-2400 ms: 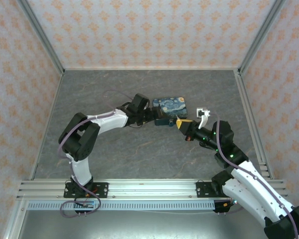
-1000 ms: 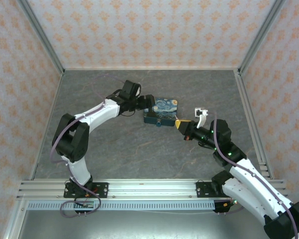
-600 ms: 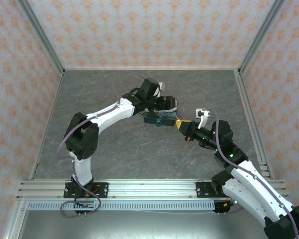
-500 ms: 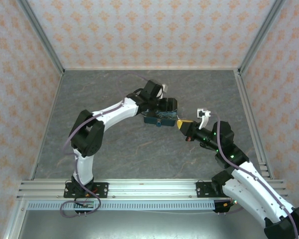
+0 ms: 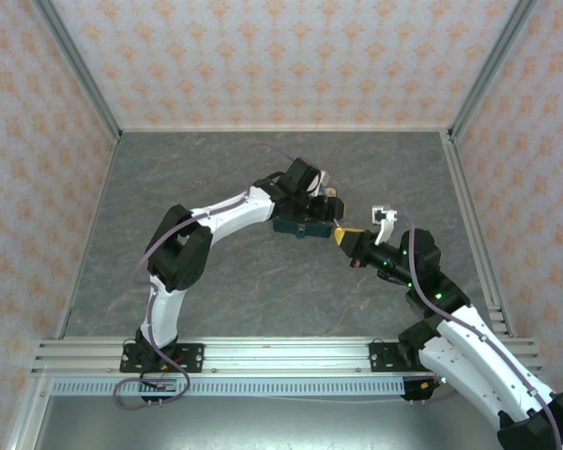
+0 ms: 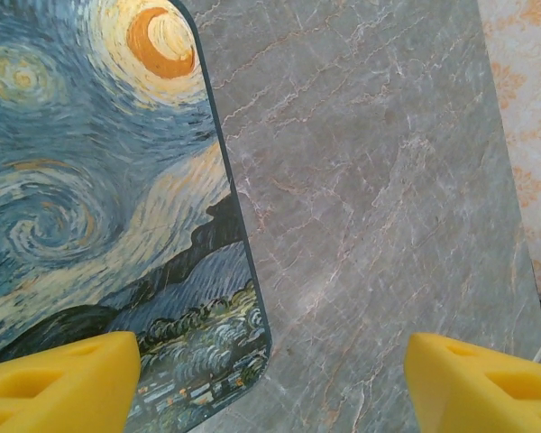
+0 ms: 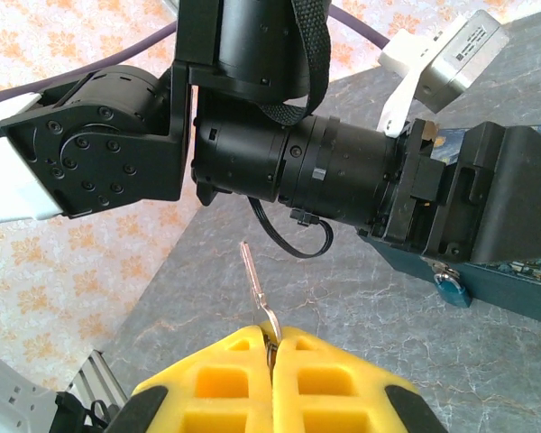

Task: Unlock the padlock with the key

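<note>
Grey marbled tabletop enclosed by walls of orange-patterned paper makes up the workspace. Near its middle, the tiny blue-teal padlock with a small metal bit at its top hangs on the near side wall of a rectangular dark-blue tin printed with a swirling starry-night picture. The slim metal key stands clear of the padlock, off to its left in the right wrist view, its blade pointing up and away from the fingers. The right gripper pinches the key's head, with its yellow fingers pressed together around it. In the top view this gripper sits just beside the tin's right end.

The left gripper reaches over the tin from above, its black body hovering above the lid as seen from the right wrist. Its yellow fingers are spread wide apart, one above the printed lid, the other above bare table past the tin's edge, clasping nothing.
</note>
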